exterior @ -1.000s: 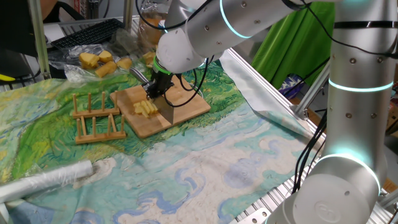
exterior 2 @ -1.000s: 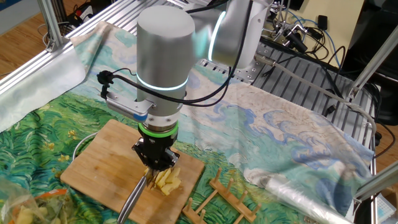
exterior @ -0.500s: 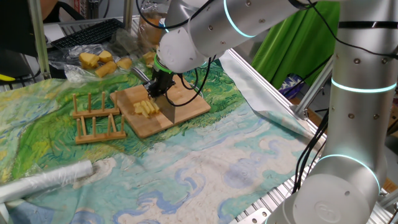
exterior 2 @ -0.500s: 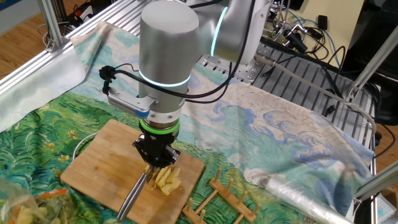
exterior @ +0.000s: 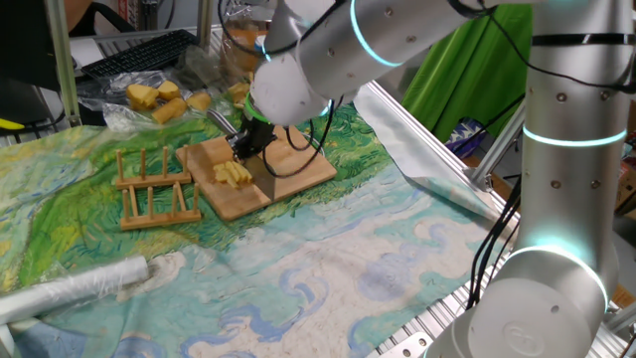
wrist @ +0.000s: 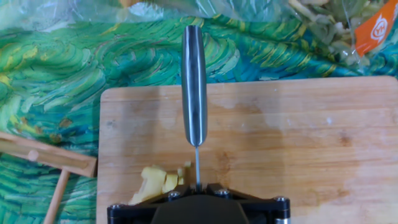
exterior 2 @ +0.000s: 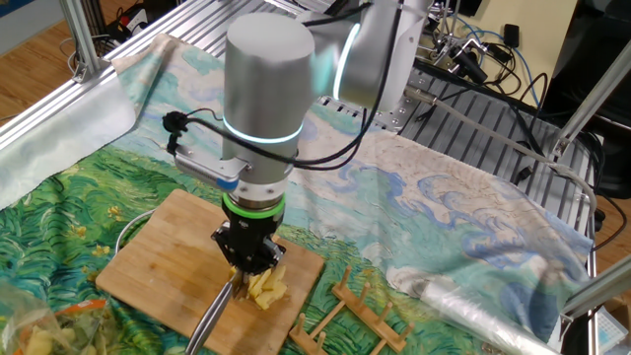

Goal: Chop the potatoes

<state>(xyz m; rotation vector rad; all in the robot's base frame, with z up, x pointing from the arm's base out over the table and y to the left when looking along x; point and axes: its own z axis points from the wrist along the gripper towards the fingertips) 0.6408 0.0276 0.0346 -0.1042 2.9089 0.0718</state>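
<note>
We see the potatoes (exterior 2: pixel 264 286) already cut into a small heap of pale sticks and slices, lying on the cutting board (exterior 2: pixel 158 266) near its edge closest to the wooden rack (exterior 2: pixel 350 306). In the hand view the heap (wrist: pixel 158 183) sits just left of the knife (wrist: pixel 194 81), whose blade runs edge-on down to the board. The gripper (exterior 2: pixel 246 258) is pinched on the knife, holding it just beside the pieces. We judge the chopping well under way, perhaps nearly done: no whole chunk shows on the board. Some pieces look thicker than others, though the arm hides part of the heap, so we cannot tell how many more cuts remain.
</note>
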